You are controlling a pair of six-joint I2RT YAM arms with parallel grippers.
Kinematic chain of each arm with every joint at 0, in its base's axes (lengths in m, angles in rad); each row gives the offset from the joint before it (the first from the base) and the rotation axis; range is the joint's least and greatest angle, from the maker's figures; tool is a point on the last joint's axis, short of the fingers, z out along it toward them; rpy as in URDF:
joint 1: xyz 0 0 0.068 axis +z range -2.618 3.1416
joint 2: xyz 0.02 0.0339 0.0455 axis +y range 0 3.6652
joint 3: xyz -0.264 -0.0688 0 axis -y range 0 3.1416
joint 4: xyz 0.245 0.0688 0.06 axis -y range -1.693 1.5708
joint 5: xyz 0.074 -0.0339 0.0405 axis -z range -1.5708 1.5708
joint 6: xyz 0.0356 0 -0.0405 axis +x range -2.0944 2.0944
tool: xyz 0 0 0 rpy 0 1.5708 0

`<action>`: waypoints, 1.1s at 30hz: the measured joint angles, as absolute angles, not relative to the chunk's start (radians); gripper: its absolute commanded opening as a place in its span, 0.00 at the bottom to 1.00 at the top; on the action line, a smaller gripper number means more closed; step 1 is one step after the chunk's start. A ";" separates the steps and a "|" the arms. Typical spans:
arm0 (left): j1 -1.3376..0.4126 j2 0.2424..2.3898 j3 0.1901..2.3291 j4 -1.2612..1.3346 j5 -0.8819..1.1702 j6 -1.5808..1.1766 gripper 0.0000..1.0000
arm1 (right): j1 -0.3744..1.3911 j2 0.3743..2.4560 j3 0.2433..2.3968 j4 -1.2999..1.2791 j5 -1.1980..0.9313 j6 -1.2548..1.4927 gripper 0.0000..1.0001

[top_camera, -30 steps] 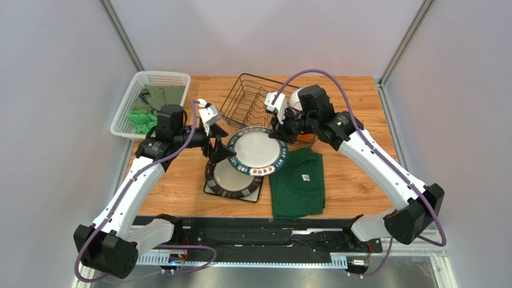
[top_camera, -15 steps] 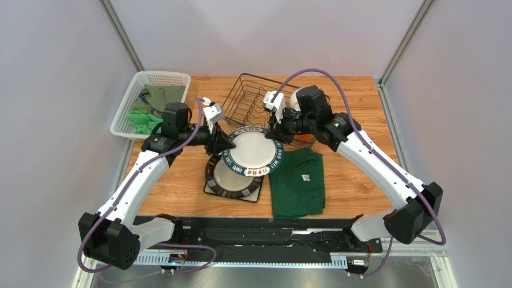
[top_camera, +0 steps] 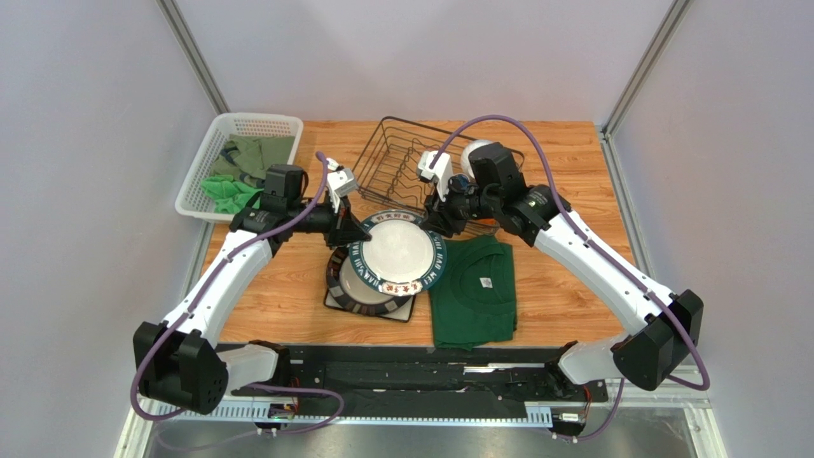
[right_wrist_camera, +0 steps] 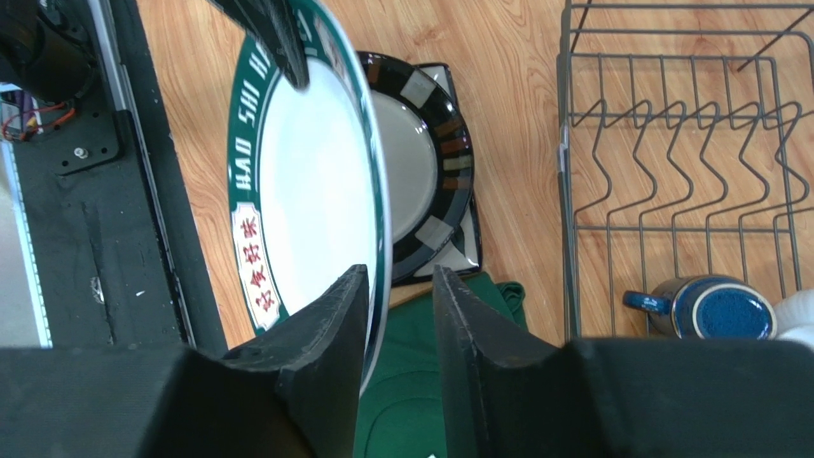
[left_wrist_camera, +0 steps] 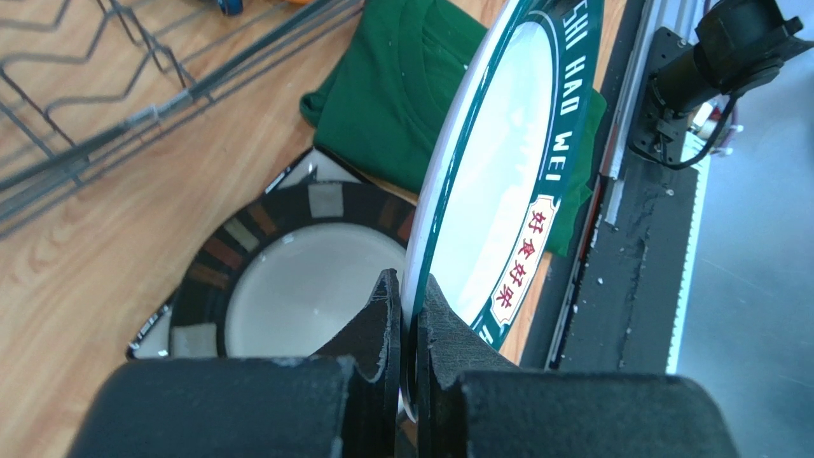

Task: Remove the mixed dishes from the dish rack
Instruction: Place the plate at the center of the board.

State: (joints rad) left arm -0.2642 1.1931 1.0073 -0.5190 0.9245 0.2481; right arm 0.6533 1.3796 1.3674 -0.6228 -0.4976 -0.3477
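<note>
Above the wooden table (top_camera: pixel 277 286) the left gripper (left_wrist_camera: pixel 406 291) pinches the green-rimmed plate (top_camera: pixel 401 250), right gripper (right_wrist_camera: pixel 399 286) parted loosely around its opposite rim.

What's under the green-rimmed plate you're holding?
A dark-rimmed plate lying on a square plate, of which only corners show. The green-rimmed plate hides their far right part and overlaps the green shirt's edge.

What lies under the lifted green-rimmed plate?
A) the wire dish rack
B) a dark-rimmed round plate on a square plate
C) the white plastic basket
B: the green-rimmed plate, pinched in the left tool, hangs over the dark-rimmed plate stacked on the square plate.
</note>
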 measured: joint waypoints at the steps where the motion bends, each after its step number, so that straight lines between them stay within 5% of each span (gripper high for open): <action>1: -0.250 1.201 1.007 -0.530 0.935 0.249 0.00 | 0.653 1.374 1.358 -0.621 -0.490 -0.349 0.81; 8: -0.133 1.284 0.996 -0.584 0.970 0.253 0.00 | 0.653 1.336 1.338 -0.611 -0.460 -0.365 1.00; 33: -0.028 1.679 0.991 -0.666 0.942 0.229 0.00 | 0.653 1.283 1.274 -0.593 -0.403 -0.437 1.00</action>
State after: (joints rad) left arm -0.0277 1.6791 0.9905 -0.6662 0.9421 0.2295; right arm 0.6533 1.2831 1.2736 -0.5926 -0.4030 -0.4370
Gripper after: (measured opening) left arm 0.049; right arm 0.994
